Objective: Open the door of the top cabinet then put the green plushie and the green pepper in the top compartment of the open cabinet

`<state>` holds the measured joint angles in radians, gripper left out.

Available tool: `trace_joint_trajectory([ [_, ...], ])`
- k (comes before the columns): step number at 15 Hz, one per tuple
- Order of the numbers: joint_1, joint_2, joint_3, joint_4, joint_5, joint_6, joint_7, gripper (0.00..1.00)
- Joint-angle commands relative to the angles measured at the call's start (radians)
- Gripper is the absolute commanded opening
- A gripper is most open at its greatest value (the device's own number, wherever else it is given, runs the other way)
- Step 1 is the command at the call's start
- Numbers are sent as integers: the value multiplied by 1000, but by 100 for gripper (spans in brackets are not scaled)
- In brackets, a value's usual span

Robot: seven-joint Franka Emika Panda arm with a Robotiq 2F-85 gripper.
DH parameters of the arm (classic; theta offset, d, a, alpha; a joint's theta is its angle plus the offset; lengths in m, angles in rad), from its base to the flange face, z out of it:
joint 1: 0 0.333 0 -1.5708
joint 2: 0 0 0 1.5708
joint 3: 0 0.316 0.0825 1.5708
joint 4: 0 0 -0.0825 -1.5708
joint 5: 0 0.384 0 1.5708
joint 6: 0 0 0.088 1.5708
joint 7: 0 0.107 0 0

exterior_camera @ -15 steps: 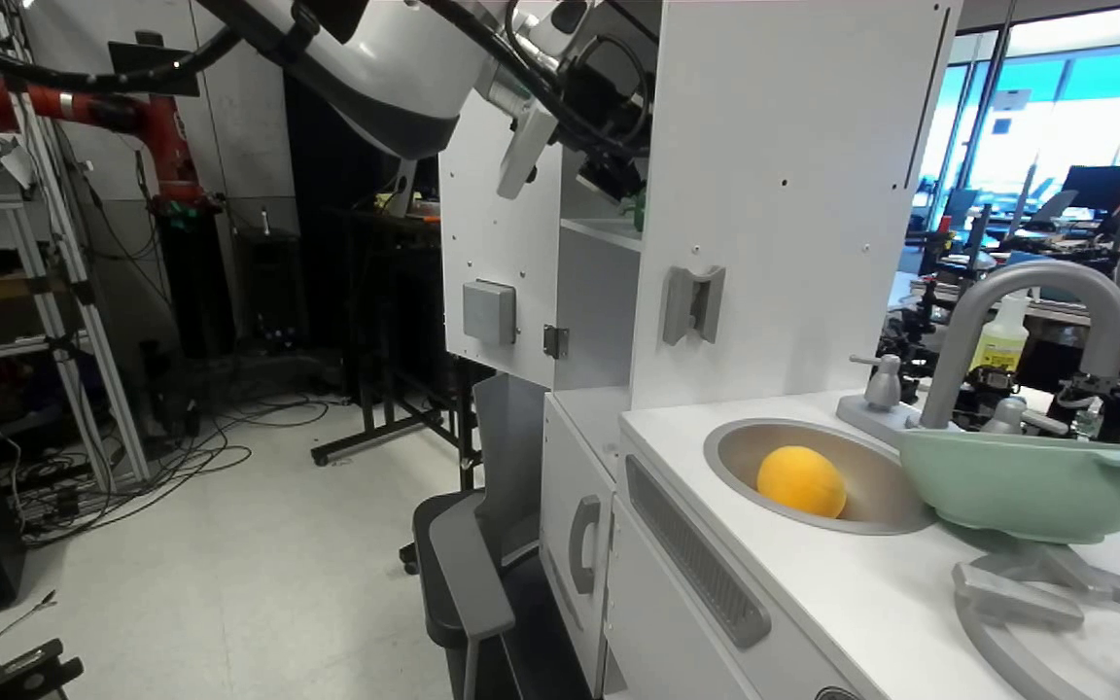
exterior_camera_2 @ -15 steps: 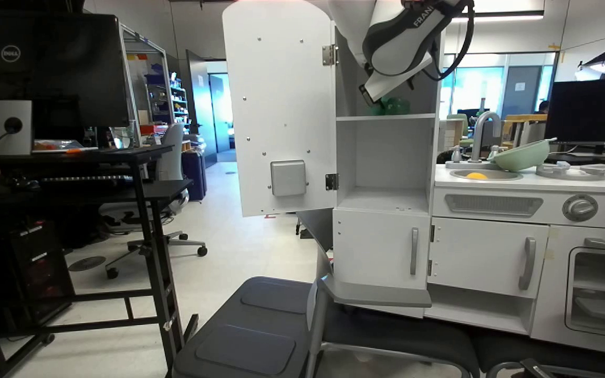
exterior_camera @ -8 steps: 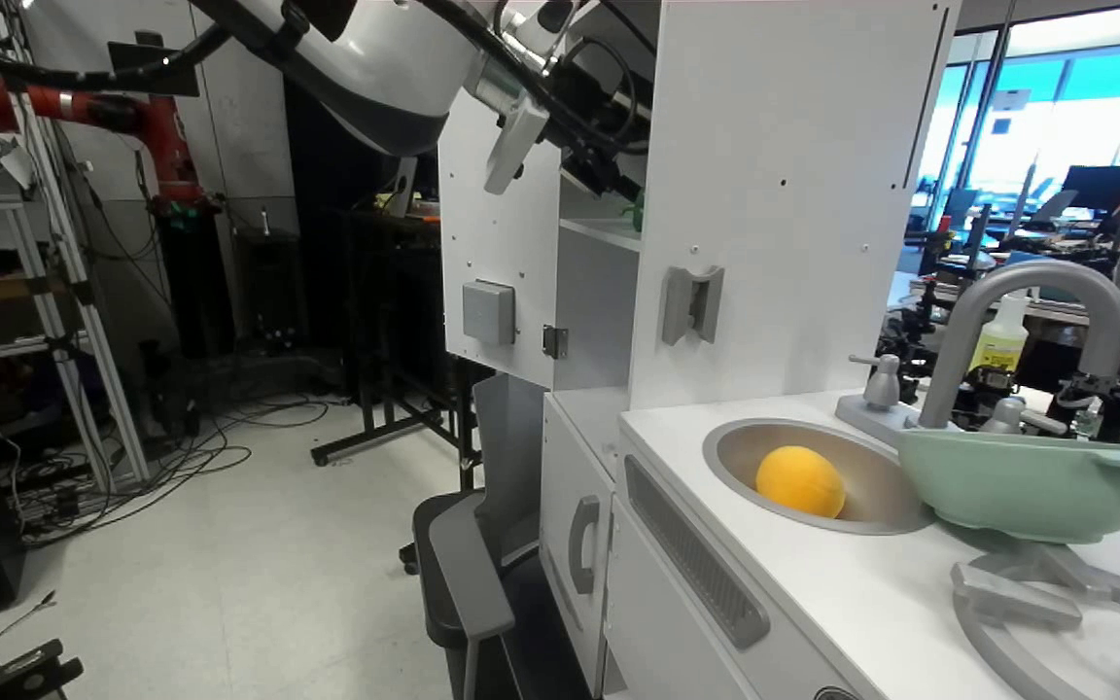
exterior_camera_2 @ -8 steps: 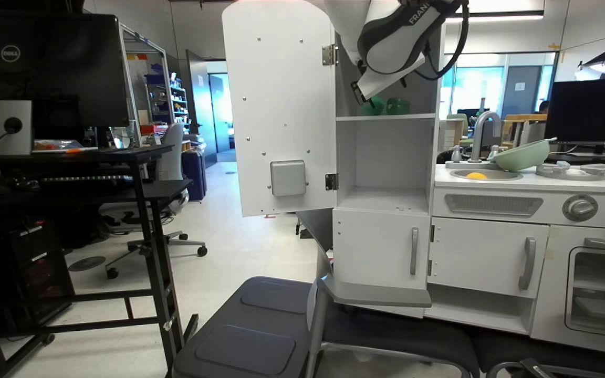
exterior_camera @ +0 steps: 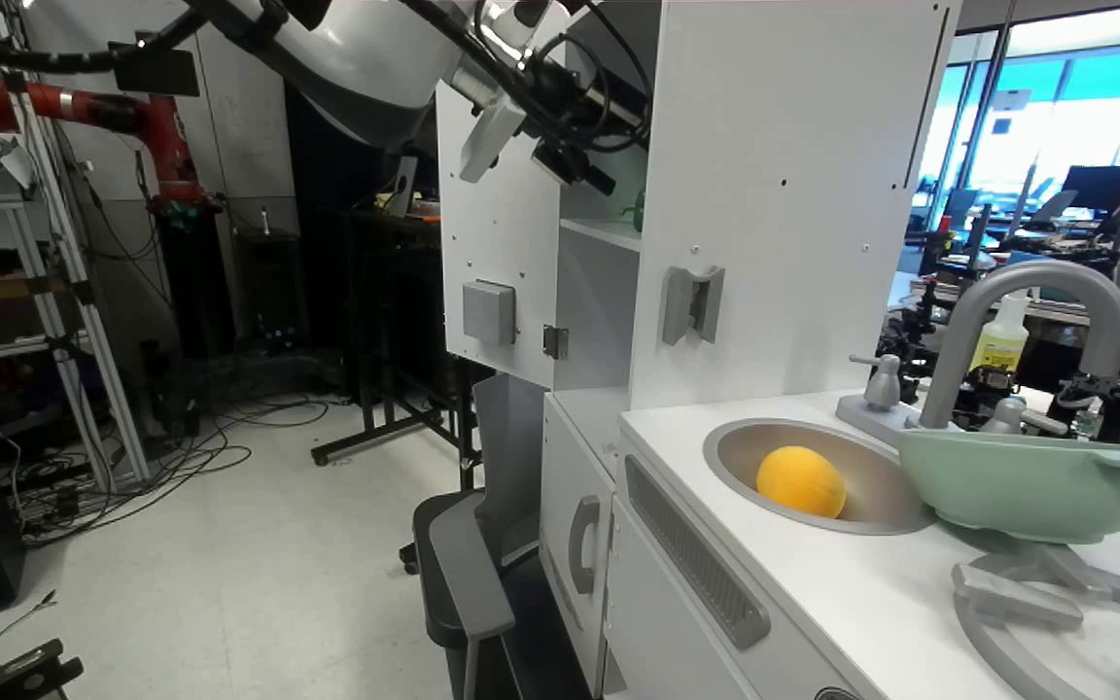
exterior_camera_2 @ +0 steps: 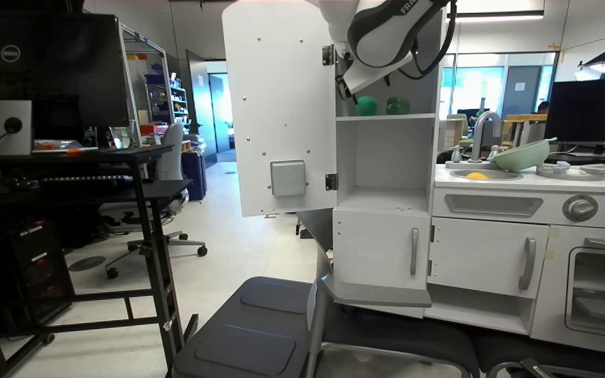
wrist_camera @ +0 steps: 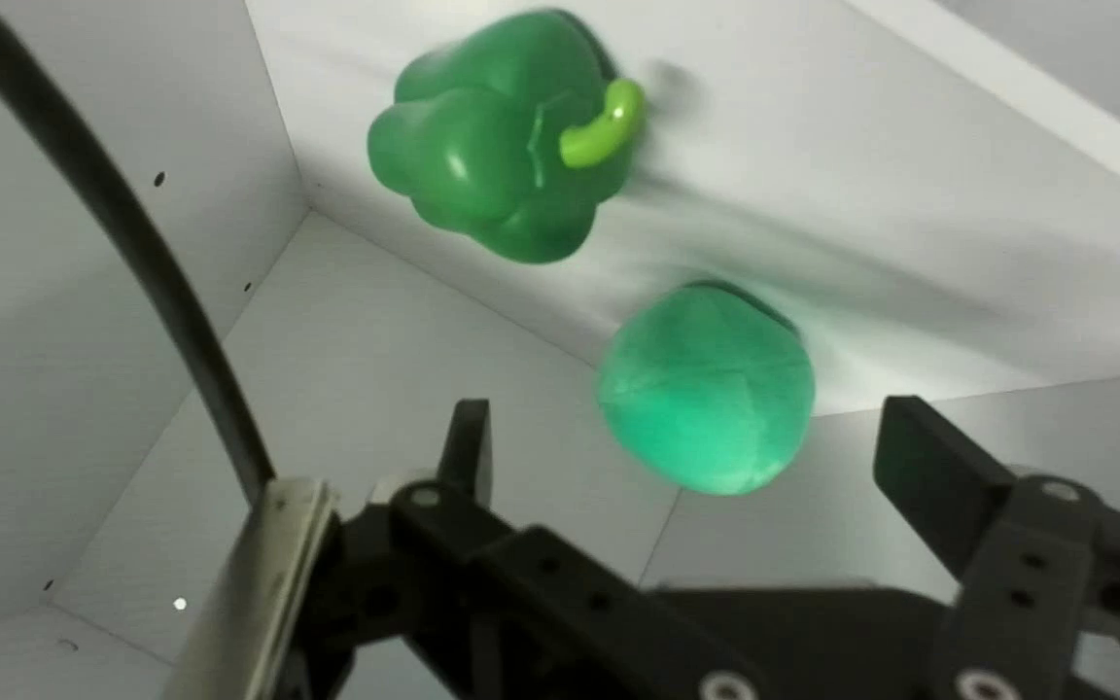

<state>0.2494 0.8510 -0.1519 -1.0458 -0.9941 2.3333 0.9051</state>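
At the left, the door of the top cabinet (exterior_camera_2: 281, 105) is swung open: a smooth, flat white panel, rounded at its top, dotted with screw heads and fitted low down with a grey square block (exterior_camera_2: 288, 178). By metal hinges (exterior_camera_2: 332, 182) it is joined to the top cabinet (exterior_camera_2: 392, 157), which is built of white boards. Next, at the opening of the top compartment (exterior_camera_2: 424, 94), the hand (wrist_camera: 684, 428) is held with its black pads (wrist_camera: 939, 476) spread wide apart. Beyond the gap the green plushie (wrist_camera: 706, 389) is seen, a matte, rounded, faintly seamed lump, set on the shelf (exterior_camera_2: 386, 117) of that compartment. To its right in an exterior view, on the same shelf and apart from it, the green pepper (exterior_camera_2: 398, 106) is placed; a glossy, lobed body and a curved lime stem are shown in the wrist view. The upper part of the compartment is partly blocked from sight by the white arm (exterior_camera_2: 378, 42). Further right, a round grey sink (exterior_camera: 876, 476) is sunk into the white counter (exterior_camera: 677, 437); an orange-yellow round thing (exterior_camera: 801, 482) is seated in it, and a pale green bowl (exterior_camera_2: 523, 155) is tilted near the curved grey tap (exterior_camera: 1056, 277)
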Motion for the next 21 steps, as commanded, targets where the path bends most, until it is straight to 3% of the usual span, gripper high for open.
trace_joint_trajectory([
  [1, -5, -89, 35, -100, 33, 27, -50, 100],
  [6, -28, -287, 143, -344, 188, 29, -285, 100],
  [16, -96, -663, 243, -867, 602, 42, -859, 100],
  [21, -100, -879, 253, -1152, 698, 95, -935, 100],
])
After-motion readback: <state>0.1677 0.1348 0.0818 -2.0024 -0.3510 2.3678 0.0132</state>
